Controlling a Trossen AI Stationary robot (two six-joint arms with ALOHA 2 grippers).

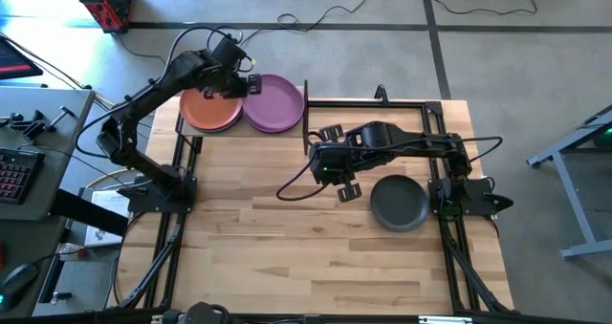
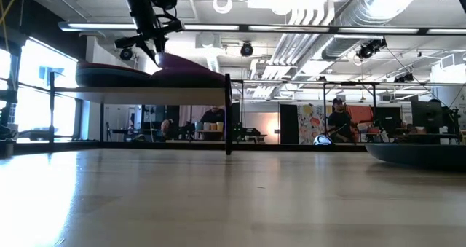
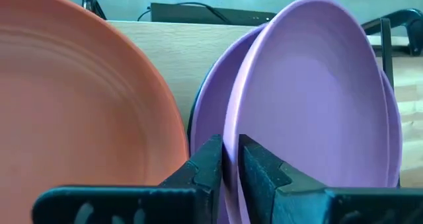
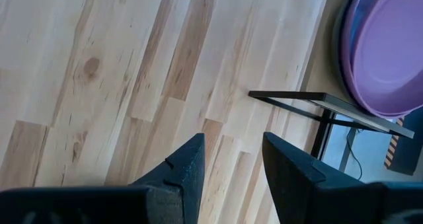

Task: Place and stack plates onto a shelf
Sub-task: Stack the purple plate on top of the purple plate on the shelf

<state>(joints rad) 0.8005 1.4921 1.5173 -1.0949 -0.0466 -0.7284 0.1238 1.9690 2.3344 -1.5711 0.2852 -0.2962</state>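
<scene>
Where tool [image 3: 230, 168] pinches, purple plate [image 3: 317, 98] tilts.

The high view looks straight down on the whole desk [image 1: 287, 238] and both arms. The low view sits at desk height, facing level across to the shelf [image 2: 145, 91] and the room behind. The left wrist view sits very close to the purple plates [image 3: 317, 98]. The right wrist view looks down on the desk, sharing those plates and the shelf's edge.
</scene>
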